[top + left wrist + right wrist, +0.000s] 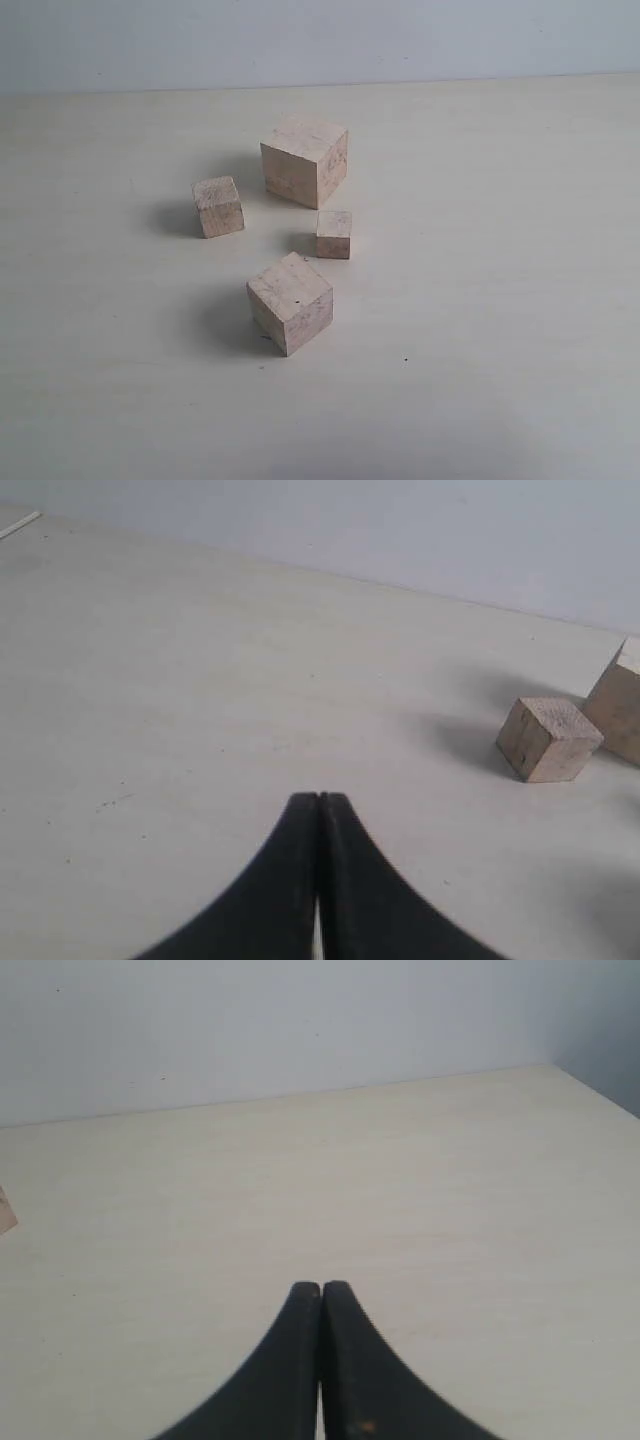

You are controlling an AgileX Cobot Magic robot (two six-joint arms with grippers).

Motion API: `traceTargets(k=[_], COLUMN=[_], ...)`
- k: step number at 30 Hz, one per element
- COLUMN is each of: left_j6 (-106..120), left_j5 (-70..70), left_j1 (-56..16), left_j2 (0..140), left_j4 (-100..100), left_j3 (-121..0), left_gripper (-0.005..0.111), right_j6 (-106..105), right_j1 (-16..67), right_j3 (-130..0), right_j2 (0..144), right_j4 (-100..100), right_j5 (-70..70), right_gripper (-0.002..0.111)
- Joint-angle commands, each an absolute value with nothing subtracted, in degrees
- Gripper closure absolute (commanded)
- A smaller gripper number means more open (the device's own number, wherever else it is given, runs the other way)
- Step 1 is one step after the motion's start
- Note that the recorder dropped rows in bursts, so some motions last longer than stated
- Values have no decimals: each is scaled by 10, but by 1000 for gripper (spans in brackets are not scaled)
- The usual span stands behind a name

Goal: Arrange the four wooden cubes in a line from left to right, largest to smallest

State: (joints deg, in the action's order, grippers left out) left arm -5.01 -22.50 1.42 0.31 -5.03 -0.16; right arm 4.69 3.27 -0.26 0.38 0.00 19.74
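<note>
Four pale wooden cubes sit loosely grouped mid-table in the exterior view. The largest cube [305, 160] is at the back. A second-largest cube [290, 302] lies nearest the front, turned at an angle. A smaller cube [218, 206] sits to the left, and the smallest cube [334, 234] is in the middle. Neither arm shows in the exterior view. My left gripper [319, 798] is shut on nothing, well short of the smaller cube [548, 739] and the largest cube's edge [618, 705]. My right gripper [321, 1286] is shut and empty over bare table.
The pale wooden table [500, 300] runs back to a light wall [320, 40]. A sliver of one cube [5, 1210] shows at the frame edge in the right wrist view. The table's far corner [548, 1065] shows there too.
</note>
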Motion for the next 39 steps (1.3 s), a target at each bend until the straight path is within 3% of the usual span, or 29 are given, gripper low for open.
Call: traceTargets(k=[1,8,13,21,25,30,36,39], left_j6=[-47,-47,-47,-47,-47,-47,-47,-47], left_j5=[-217,-217,-217,-217,-217,-217,-217,-217], left_j1=[11,11,11,11,11,11,11,11], left_j2=[0,0,0,0,0,0,0,0], left_j4=[-50,-50,-50,-50,-50,-50,-50,-50], left_j3=[0,0,0,0,0,0,0,0], left_gripper=[107,107,107,107,107,107,107,107], right_j6=[46,46,46,46,67,92,120,108], right_j1=[34,34,34,34,34,34,35,79], right_j3=[0,0,0,0,0,-119,-326,-413], right_j2=[0,0,0,0,0,9,197,301], right_j4=[-4,-6,0,0,0,0,0,0], right_j5=[194,173,20,-67,-178,-66,49,113], right_gripper=[108,108,108,108,108,108,108,108])
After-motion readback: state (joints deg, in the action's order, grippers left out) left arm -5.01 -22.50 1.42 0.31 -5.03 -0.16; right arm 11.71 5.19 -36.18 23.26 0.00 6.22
